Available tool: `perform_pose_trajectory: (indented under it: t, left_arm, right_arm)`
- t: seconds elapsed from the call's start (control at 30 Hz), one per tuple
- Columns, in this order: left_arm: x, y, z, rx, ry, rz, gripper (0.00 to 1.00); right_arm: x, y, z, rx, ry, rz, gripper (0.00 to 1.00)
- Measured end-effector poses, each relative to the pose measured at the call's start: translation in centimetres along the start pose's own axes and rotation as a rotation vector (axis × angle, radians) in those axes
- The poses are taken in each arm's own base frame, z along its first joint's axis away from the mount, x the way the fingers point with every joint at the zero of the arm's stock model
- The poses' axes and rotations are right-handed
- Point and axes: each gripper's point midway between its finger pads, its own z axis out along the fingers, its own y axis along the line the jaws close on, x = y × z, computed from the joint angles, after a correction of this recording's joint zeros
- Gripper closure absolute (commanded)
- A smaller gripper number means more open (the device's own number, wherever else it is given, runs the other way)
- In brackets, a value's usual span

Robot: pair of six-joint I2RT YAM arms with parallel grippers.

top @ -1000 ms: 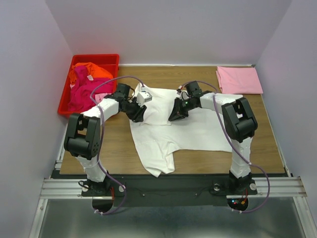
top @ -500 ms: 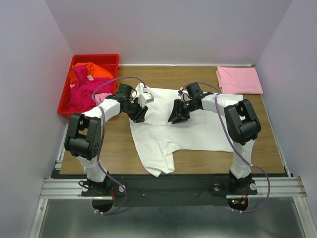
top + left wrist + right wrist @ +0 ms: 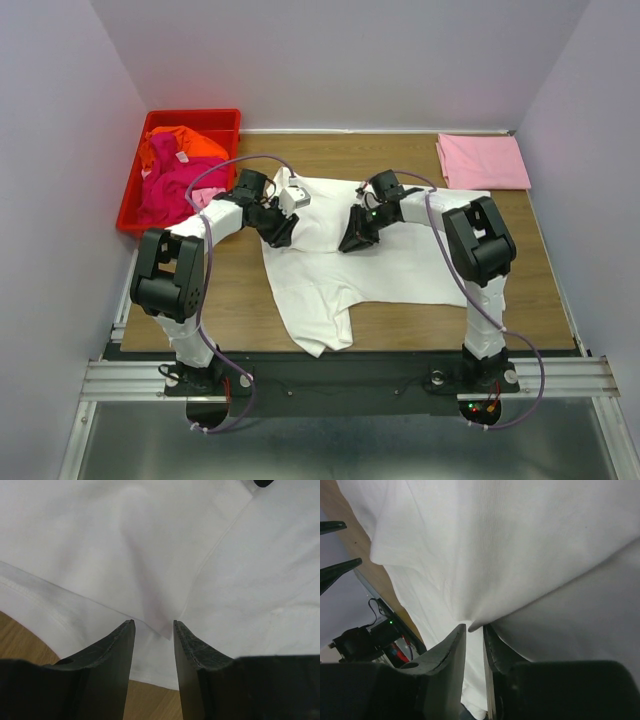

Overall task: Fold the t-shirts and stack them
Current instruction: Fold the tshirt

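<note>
White tee (image 3: 340, 265) spread on desk (image 3: 240, 300), both grippers on its far half.
Right gripper (image 3: 474, 626) pinches a raised fold; left gripper (image 3: 154, 622) straddles a ridge, grip cannot be told; cloth extends nearward from both.

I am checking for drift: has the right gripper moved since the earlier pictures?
Yes, slightly: the right gripper, on the white t-shirt, shifted left, away from the folded pink t-shirt.

Top view high, looking down, wrist views close, all share white t-shirt (image 3: 400, 265)
</note>
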Motion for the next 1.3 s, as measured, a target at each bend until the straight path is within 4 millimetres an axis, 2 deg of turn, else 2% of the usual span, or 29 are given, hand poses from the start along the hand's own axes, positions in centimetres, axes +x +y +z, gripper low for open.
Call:
perform_pose_trajectory:
  t: [0.13, 0.27, 0.47, 0.63, 0.77, 0.9, 1.0, 1.07, 1.1, 1.17, 1.2, 1.23, 1.3]
  left_arm:
    - [0.0, 0.1, 0.0, -0.003, 0.002, 0.004, 0.53]
    - [0.0, -0.1, 0.1, 0.0, 0.007, 0.028, 0.51]
    - [-0.1, -1.0, 0.5, 0.022, 0.021, 0.077, 0.5]
    - [-0.1, -2.0, 1.0, 0.043, 0.033, 0.125, 0.5]
    - [0.8, -2.4, 1.4, 0.041, 0.062, 0.139, 0.51]
    - [1.5, -2.3, 1.5, 0.025, 0.089, 0.15, 0.52]
    - [1.7, -2.0, 1.5, 0.009, 0.098, 0.16, 0.57]
    - [1.7, -1.9, 1.7, -0.004, 0.103, 0.171, 0.65]
    - [1.8, -1.9, 1.7, -0.008, 0.104, 0.173, 0.72]
    - [1.9, -1.8, 1.8, -0.016, 0.11, 0.182, 0.81]
    - [2.0, -1.8, 1.8, -0.018, 0.113, 0.182, 0.91]
    - [2.1, -1.7, 1.8, -0.023, 0.115, 0.18, 0.96]
    - [2.0, -1.6, 1.8, -0.029, 0.115, 0.182, 1.0]
  right_arm:
    - [0.0, 0.0, 0.1, 0.0, 0.002, 0.003, 0.85]
    - [0.0, 0.0, 0.1, 0.0, 0.002, 0.003, 0.99]
    - [-0.1, 0.5, -0.3, -0.006, -0.006, -0.007, 0.99]
    - [-0.4, 2.1, -1.7, -0.025, -0.037, -0.044, 0.99]
    - [-0.7, 3.1, -2.6, -0.038, -0.06, -0.066, 1.0]
    - [-0.8, 2.9, -2.8, -0.037, -0.064, -0.061, 1.0]
    - [-0.9, 2.8, -2.9, -0.037, -0.065, -0.057, 0.99]
    - [-1.0, 2.8, -3.0, -0.039, -0.066, -0.052, 1.0]
    - [-1.0, 2.8, -3.0, -0.041, -0.065, -0.051, 0.99]
    - [-1.0, 2.7, -3.1, -0.042, -0.066, -0.046, 0.99]
    - [-1.0, 2.6, -3.1, -0.042, -0.065, -0.043, 1.0]
    - [-1.0, 2.6, -3.1, -0.043, -0.064, -0.041, 0.99]
    - [-0.9, 2.6, -3.1, -0.045, -0.061, -0.037, 0.99]
